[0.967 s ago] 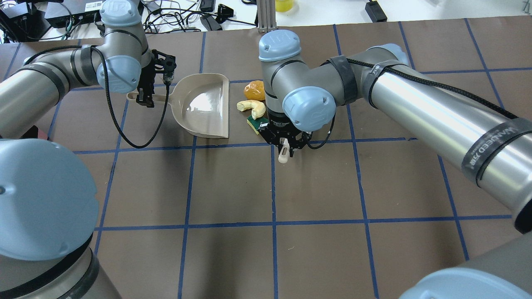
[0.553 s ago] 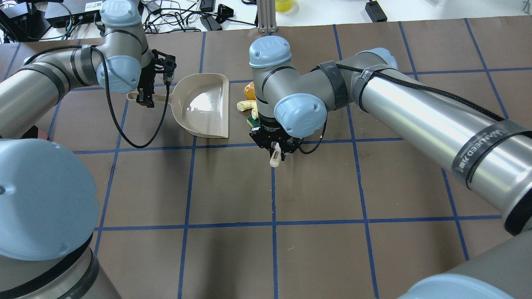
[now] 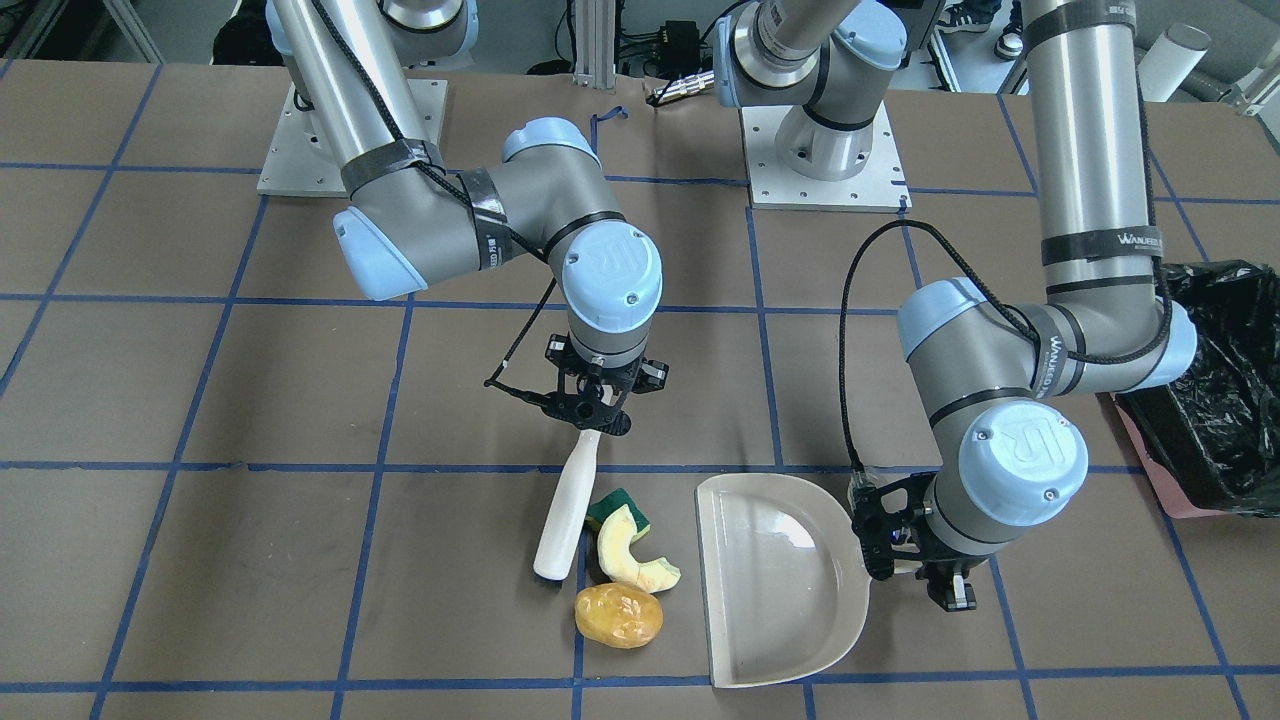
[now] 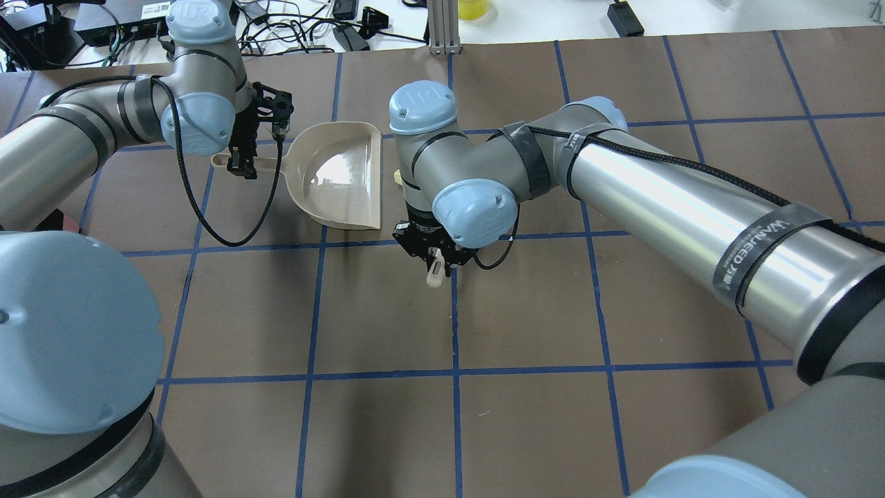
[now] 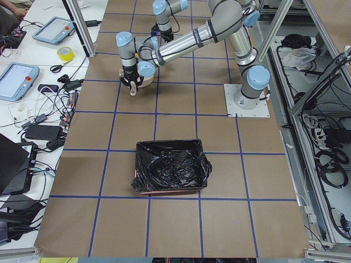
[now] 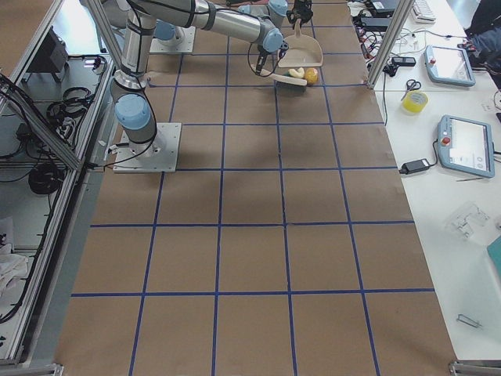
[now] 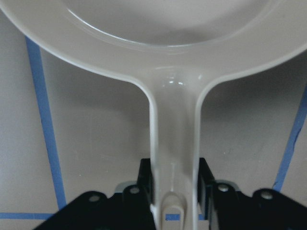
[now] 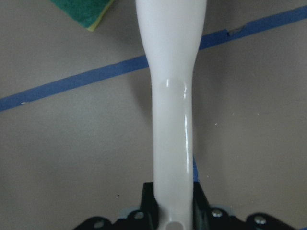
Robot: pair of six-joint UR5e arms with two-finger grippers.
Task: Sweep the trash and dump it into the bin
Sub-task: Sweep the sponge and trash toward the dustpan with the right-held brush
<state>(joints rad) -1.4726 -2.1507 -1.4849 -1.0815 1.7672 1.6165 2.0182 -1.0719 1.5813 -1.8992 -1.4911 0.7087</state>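
Brush [image 3: 560, 515] clamped in right tool [image 3: 592, 418], long axis near-to-far; trash [image 3: 620, 548] just left of it, dustpan [image 3: 780, 590] mouth beyond, held by left tool [image 7: 175, 181].

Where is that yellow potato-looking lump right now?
In the front-facing view, the lump lies just left of the dustpan, below the fruit slice.
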